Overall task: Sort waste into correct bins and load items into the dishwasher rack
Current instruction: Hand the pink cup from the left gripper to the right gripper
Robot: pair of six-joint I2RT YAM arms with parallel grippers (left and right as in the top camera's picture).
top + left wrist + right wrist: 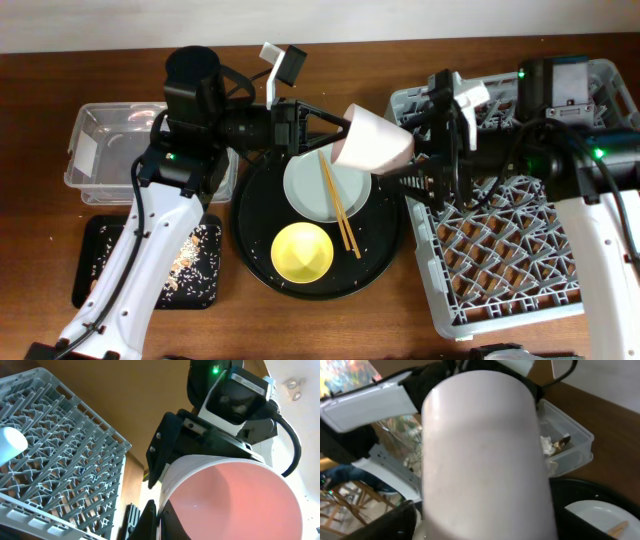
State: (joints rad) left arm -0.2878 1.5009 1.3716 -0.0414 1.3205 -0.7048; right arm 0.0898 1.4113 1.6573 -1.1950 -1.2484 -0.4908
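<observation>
The pink cup [372, 140] hangs tilted in the air between both arms, above the round tray's back edge. My left gripper [345, 125] is shut on its rim, one finger inside and one outside [161, 520]. My right gripper [412, 158] straddles the cup's base with its fingers spread; the cup [485, 460] fills the right wrist view. The grey dishwasher rack [520, 250] lies at the right. A pale plate [305, 185] with chopsticks [338, 205] across it and a yellow bowl [302, 251] sit on the round tray.
The large round black tray [255, 270] is in the middle. The clear tub [100, 130] at far left holds a white napkin [547, 445] and a wrapper [564, 442]. The shallow black tray [100, 260] holds food scraps [185, 262]. A pale round thing [10, 442] sits in the rack.
</observation>
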